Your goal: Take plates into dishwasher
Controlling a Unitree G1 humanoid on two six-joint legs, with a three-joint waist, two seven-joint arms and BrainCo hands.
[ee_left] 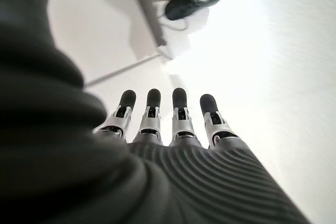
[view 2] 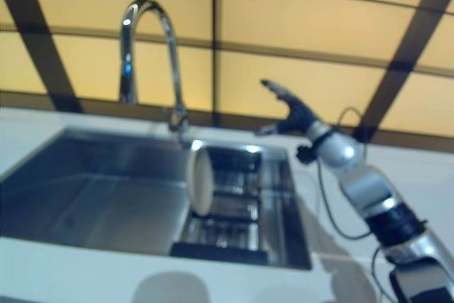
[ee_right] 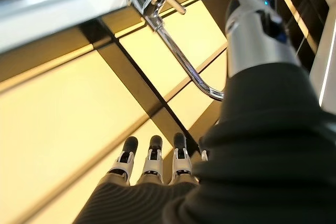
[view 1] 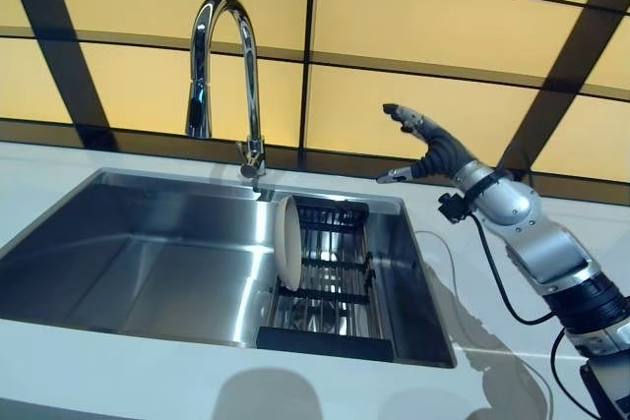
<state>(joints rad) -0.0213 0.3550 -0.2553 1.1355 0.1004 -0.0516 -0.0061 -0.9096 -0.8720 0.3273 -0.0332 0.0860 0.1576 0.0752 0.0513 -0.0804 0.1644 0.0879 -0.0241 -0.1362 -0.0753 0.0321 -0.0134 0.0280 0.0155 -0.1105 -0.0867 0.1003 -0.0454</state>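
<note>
White plate (view 1: 286,242) upright on edge in the black dish rack (view 1: 335,282) at the right end of the steel sink (view 1: 148,263), just right of the chrome faucet (view 1: 221,76) at the far rim. Right hand (view 1: 425,148) raised above the counter (view 1: 492,341) right of the sink, fingers straight and released, grasping nothing, well apart from the plate. Left hand (ee_left: 163,129) seen only from its own wrist, fingers extended and relaxed, likewise empty.

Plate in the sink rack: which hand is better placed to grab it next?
Right, probably. The right hand is raised, open, above the counter beside the sink, near the plate standing upright in the rack. The left hand appears only in its wrist view, away from the sink.
</note>
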